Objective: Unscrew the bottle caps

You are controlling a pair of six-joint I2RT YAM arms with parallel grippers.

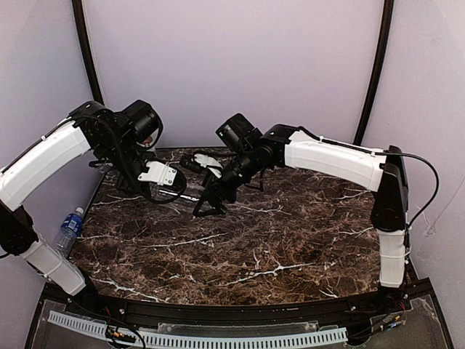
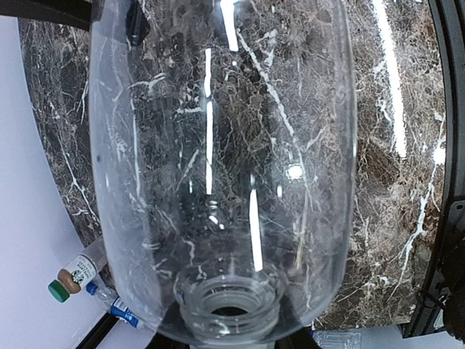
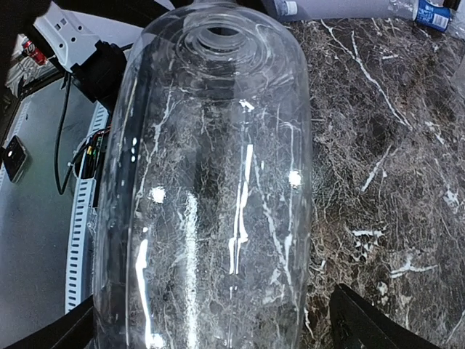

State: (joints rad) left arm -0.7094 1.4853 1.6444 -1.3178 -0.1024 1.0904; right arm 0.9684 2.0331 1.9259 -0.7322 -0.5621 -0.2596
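Left wrist view: clear bottle clamped aloft, right jaws wide around it

Left wrist view filled almost edge to edge by the clear unlabelled bottle [image 2: 218, 182], threaded mouth nearest the lens, veined marble table [image 2: 392, 218] seen through its wall. Held up off the table at the neck end by the left gripper [image 1: 182, 190], jaws clenched on it, fingers themselves hidden behind the plastic. Straddled from the base end by the right gripper [image 1: 209, 207]: jaws released and spread wide, one dark finger [image 3: 363, 323] just beside the bottle's wall, not pressing it. Placed toward the back of the table, between the two wrists. Well apart, at the table's left edge: a brownish bottle [image 2: 76, 273] with green cap and pale label, just beside a blue-labelled bottle [image 2: 120, 314].
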